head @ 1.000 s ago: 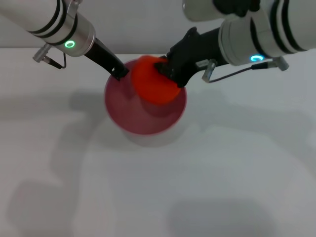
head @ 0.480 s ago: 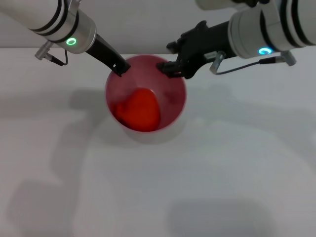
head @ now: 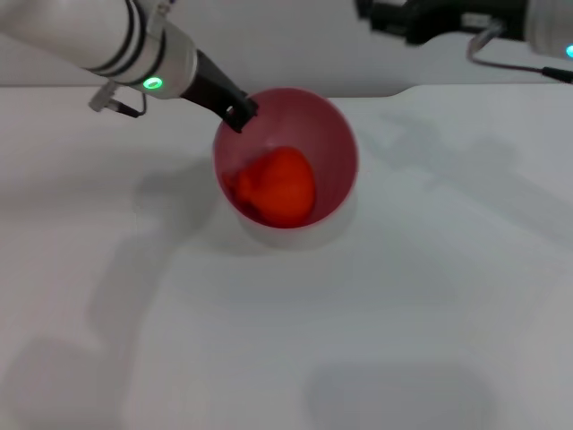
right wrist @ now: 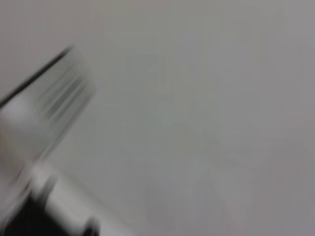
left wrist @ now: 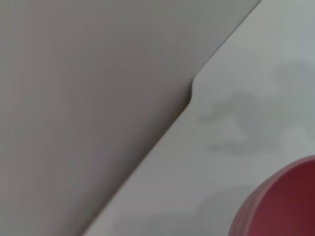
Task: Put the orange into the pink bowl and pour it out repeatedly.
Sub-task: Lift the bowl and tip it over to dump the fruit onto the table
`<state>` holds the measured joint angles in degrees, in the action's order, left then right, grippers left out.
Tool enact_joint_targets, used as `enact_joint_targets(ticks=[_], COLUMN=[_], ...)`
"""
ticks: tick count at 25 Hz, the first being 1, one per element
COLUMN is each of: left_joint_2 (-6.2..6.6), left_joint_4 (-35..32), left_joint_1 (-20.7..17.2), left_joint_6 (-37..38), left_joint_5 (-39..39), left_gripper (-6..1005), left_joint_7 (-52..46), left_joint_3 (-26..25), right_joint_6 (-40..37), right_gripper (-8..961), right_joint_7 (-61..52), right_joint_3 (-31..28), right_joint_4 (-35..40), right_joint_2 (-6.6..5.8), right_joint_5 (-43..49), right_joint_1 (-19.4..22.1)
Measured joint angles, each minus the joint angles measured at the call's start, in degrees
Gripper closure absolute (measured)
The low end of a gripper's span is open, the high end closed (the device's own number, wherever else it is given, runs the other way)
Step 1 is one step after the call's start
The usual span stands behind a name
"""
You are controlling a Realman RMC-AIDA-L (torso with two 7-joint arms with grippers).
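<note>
The orange lies inside the pink bowl, low against its near wall, in the head view. My left gripper reaches in from the upper left and is shut on the bowl's far-left rim. A curved piece of the pink bowl also shows in the left wrist view. My right gripper is up at the top edge of the head view, well clear of the bowl to its upper right, with nothing visibly in it. The right wrist view is blurred and shows none of the task's things.
The white table spreads around the bowl. Its back edge runs just behind the bowl, with a small step in it. That stepped table edge appears in the left wrist view too.
The right gripper let the orange drop into the bowl, then pulled away up and to the right. The left gripper and bowl have shifted slightly right.
</note>
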<state>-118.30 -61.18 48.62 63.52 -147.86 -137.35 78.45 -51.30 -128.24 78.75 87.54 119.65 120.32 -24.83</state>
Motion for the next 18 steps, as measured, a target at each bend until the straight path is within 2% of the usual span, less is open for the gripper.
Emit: enact_joint_targets(ticks=[2, 3, 5, 8, 11, 14, 18], left_joint_2=[0.03, 0.03, -0.02, 0.02, 0.11, 0.05, -0.13], left_joint_4=[-2.1, -2.1, -4.7, -5.5, -5.7, -6.5, -8.6], left_joint_1=[-1.6, -1.6, -3.9, -5.8, -6.8, -8.3, -10.7], left_joint_6=[-2.8, -2.8, -7.8, -13.5, -17.1, -21.3, -26.6], left_joint_5=[0.6, 0.6, 0.9, 0.9, 0.6, -1.0, -6.4], left_gripper=[957, 957, 957, 957, 957, 956, 957], left_joint_7=[-0.1, -0.1, -0.1, 0.6, 1.6, 3.2, 3.0], left_joint_3=[4.0, 4.0, 9.7, 14.8, 17.6, 20.9, 25.6], right_joint_6=[4.3, 5.7, 6.6, 5.6, 0.1, -7.7, -15.3], right_gripper=[446, 446, 446, 447, 448, 448, 449], right_joint_7=[5.6, 9.8, 19.0, 34.6, 49.1, 57.5, 64.5], right_joint_3=[-1.3, -2.0, -3.3, -4.5, -5.1, -6.0, -6.4], right_joint_4=[-2.3, -3.7, -6.7, -12.4, -20.0, -27.6, -35.5], right_joint_2=[-0.15, -0.32, -0.64, -0.71, -0.68, -0.77, -0.73], right_joint_5=[-10.9, -17.5, -30.3, -50.4, -68.4, -79.9, -87.6], right_joint_1=[2.8, 4.1, 6.2, 8.7, 9.9, 9.7, 8.8])
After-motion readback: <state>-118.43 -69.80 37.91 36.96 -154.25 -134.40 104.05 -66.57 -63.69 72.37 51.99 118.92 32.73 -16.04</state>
